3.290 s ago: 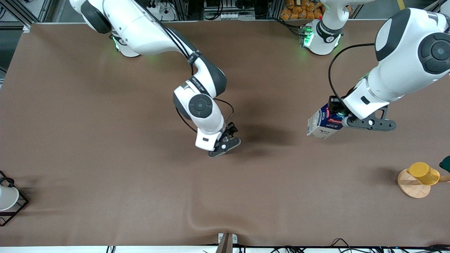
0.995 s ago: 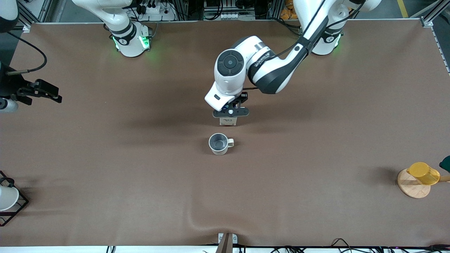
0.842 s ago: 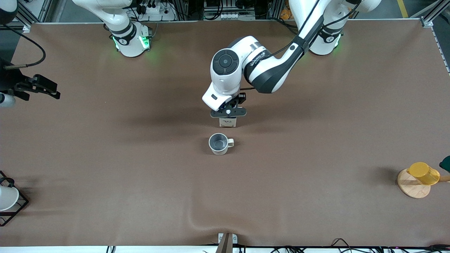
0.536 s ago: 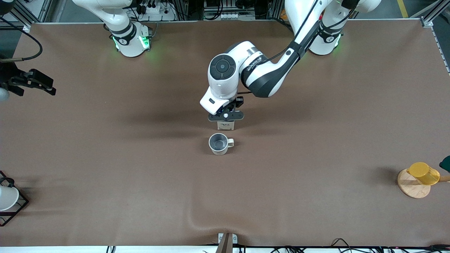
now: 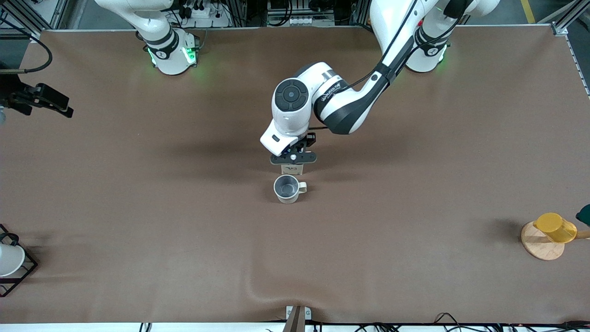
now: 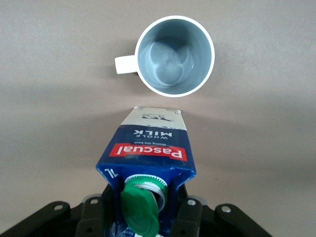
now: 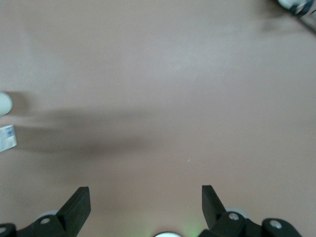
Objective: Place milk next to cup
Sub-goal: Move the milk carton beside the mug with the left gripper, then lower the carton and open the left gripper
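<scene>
The milk (image 5: 295, 169), a dark blue carton with a red band and a green cap, hangs upright in my left gripper (image 5: 293, 158), which is shut on its top. In the left wrist view the fingers (image 6: 190, 217) press the gable on both sides of the milk (image 6: 148, 148), with my left gripper (image 6: 145, 217) around the cap. The off-white cup (image 5: 288, 188) stands on the table right beside the carton's base, with a narrow gap that shows in the left wrist view (image 6: 175, 55). My right gripper (image 5: 39, 99) is open and empty over the right arm's end of the table, as the right wrist view (image 7: 144, 202) shows.
A yellow cup on a wooden stand (image 5: 551, 233) is at the left arm's end, near the front camera. A white cup in a black wire rack (image 5: 11, 260) is at the right arm's end. The brown table cover has a wrinkle (image 5: 258, 290) near the front edge.
My left gripper has carried the milk from the left arm's end to the middle and then closer to the cup. My right gripper left the cup and drew back to its end.
</scene>
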`<state>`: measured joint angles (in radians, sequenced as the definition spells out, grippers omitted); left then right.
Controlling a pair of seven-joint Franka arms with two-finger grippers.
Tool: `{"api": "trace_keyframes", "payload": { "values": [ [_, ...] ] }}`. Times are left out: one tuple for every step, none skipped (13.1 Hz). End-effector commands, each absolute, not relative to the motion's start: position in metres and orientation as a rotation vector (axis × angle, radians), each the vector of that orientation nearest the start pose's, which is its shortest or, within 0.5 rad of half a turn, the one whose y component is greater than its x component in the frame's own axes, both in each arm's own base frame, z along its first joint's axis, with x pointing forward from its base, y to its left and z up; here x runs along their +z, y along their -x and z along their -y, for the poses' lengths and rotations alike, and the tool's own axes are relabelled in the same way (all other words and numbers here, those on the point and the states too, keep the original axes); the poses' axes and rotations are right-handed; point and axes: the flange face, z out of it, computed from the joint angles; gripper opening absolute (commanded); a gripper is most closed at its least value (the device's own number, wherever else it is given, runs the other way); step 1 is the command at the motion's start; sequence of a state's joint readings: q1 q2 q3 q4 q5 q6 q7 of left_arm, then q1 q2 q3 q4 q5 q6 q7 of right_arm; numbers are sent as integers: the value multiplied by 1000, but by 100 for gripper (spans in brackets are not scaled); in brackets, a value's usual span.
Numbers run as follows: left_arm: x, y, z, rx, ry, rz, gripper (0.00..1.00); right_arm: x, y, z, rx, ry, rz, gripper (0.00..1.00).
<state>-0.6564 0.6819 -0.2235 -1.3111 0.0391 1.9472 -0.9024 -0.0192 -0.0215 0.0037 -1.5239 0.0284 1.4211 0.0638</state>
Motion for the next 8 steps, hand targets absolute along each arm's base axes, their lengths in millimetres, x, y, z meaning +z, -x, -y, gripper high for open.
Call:
{"api": "trace_keyframes", "payload": {
  "values": [
    [335,-498,540,129,3167,57,100,663,-528,1,126,3075,-131,100],
    [337,-499,539,127,3168,61,100,664,-528,7,120,3075,-140,100],
    [343,-502,535,120,3170,73,100,672,-527,12,94,3079,-141,100],
    [354,-508,529,109,3176,89,100,674,-528,14,86,3083,-147,100],
    [368,-513,523,90,3188,109,100,673,-528,16,86,3095,-151,100],
    [387,-520,511,74,3194,140,100,672,-529,18,91,3122,-157,100],
    [405,-531,492,79,3186,180,100,670,-529,17,99,3140,-165,100],
    [435,-542,470,52,3193,229,100,667,-531,19,108,3143,-170,100]
  ]
}}
